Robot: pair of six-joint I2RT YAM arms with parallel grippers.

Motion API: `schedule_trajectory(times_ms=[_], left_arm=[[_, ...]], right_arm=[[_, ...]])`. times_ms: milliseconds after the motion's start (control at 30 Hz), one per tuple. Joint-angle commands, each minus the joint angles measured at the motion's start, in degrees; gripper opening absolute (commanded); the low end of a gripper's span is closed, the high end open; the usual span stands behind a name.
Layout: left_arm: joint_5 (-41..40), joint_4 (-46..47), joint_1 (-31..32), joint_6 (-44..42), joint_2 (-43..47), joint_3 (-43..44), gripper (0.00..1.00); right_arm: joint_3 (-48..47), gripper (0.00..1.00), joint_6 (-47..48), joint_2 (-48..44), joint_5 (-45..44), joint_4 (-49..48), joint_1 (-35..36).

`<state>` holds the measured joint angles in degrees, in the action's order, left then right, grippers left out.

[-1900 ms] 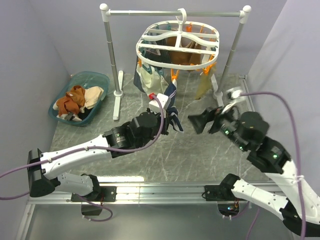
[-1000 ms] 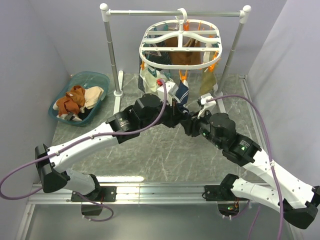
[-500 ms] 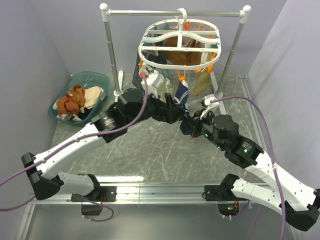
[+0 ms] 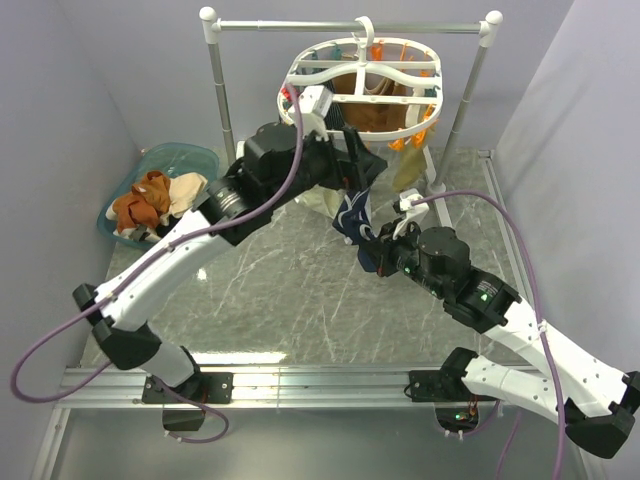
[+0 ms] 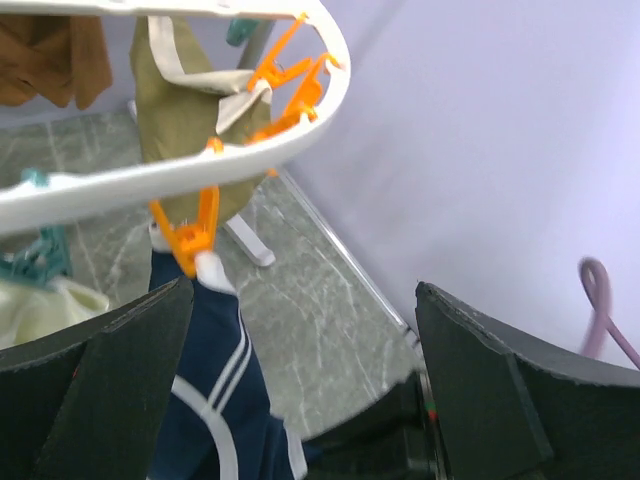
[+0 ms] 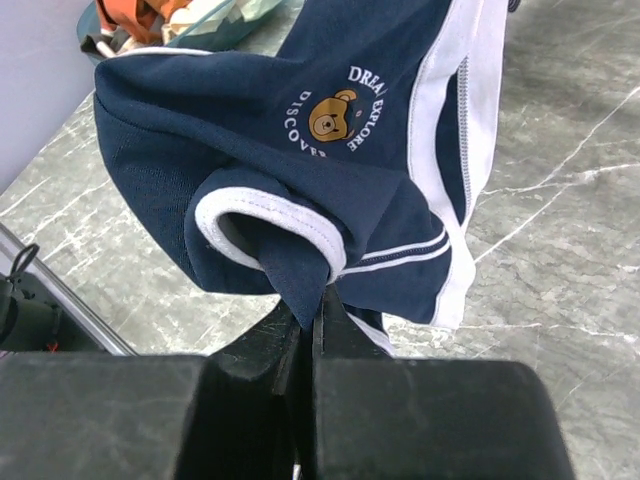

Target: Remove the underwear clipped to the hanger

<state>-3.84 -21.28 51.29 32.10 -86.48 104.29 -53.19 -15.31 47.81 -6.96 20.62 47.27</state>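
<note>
The white oval hanger hangs by its hook from the rail. Navy underwear with white trim dangles from an orange clothespin on the hanger rim. My left gripper is raised just under the rim, open wide, its fingers on either side of the pin and the top of the navy cloth, without touching them. My right gripper is shut on a lower fold of the navy underwear, which shows a bear emblem. Olive-tan, brown and cream underwear stay clipped.
A blue basket at the back left holds several loose garments. The silver-and-white rail stand carries the hanger, with its feet on the marble table. Grey walls close in on the left, back and right.
My left gripper has let go of the navy underwear, opened and risen to the hanger rim. My right gripper has closed on the cloth's lower fold.
</note>
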Motion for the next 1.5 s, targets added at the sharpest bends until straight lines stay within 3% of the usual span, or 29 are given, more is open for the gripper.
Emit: schedule_trajectory(times_ms=[0, 333, 667, 767, 800, 967, 1000, 1200, 1267, 1300, 1333, 1367, 1433, 1467], left_arm=[[-5.55, -6.57, -0.13, -2.39, -4.3, 9.76, 0.99], [-11.89, -11.77, -0.05, -3.71, -9.76, 14.89, 0.89], [-13.13, -7.99, 0.22, -7.22, -12.75, 16.03, 0.84], [-12.95, -8.51, 0.22, -8.89, -15.82, 19.36, 0.75], [-12.95, -8.87, 0.22, -9.33, -16.7, 21.29, 0.67], [-14.88, -9.75, 0.3, -11.17, -18.82, 23.5, 0.44], [-15.23, -9.23, 0.22, -11.44, -18.64, 22.98, 0.34], [-16.55, -7.81, 0.3, -12.41, -16.97, 21.92, 0.0], [-15.95, -7.64, 0.3, -12.23, -16.53, 21.92, 0.0], [-15.33, -7.38, 0.22, -12.15, -16.27, 21.49, 0.06], [-14.54, -6.42, 0.3, -12.06, -15.4, 20.87, 0.18], [-12.71, -5.89, 0.22, -11.8, -14.61, 20.17, 0.49], [-11.03, -4.39, 0.22, -11.01, -11.53, 16.31, 0.74], [-10.23, -2.99, 0.3, -10.48, -10.22, 14.56, 0.93]], right_arm=[[-2.01, 0.0, 0.37, 0.0, 0.81, -1.11, -0.16], [-2.8, 0.0, 0.37, 0.26, 0.9, -0.41, -0.07], [-3.32, 0.0, 0.54, 1.05, 2.12, -0.14, 0.02], [-3.67, 0.0, 0.63, 1.23, 2.3, 0.03, 0.11], [-3.85, 0.0, 0.72, 1.4, 2.39, 0.12, 0.19], [-4.2, 0.0, 0.9, 1.67, 2.48, 0.03, 0.02], [-4.2, 0.0, 0.81, 1.67, 2.57, -0.05, 0.11], [-3.94, 0.0, 0.72, 2.11, 2.83, -0.23, 0.02], [-4.03, 0.0, 0.72, 2.11, 2.66, 0.03, 0.11], [-4.03, 0.0, 0.72, 2.2, 2.57, 0.12, 0.02], [-4.03, 0.0, 0.72, 2.11, 2.39, 0.12, 0.11], [-4.11, 0.0, 0.63, 1.94, 2.04, 0.38, 0.02], [-3.85, 0.0, 0.63, 1.67, 1.95, 0.65, 0.11], [-3.94, 0.0, 0.55, 1.5, 2.13, 1.08, 0.02]])
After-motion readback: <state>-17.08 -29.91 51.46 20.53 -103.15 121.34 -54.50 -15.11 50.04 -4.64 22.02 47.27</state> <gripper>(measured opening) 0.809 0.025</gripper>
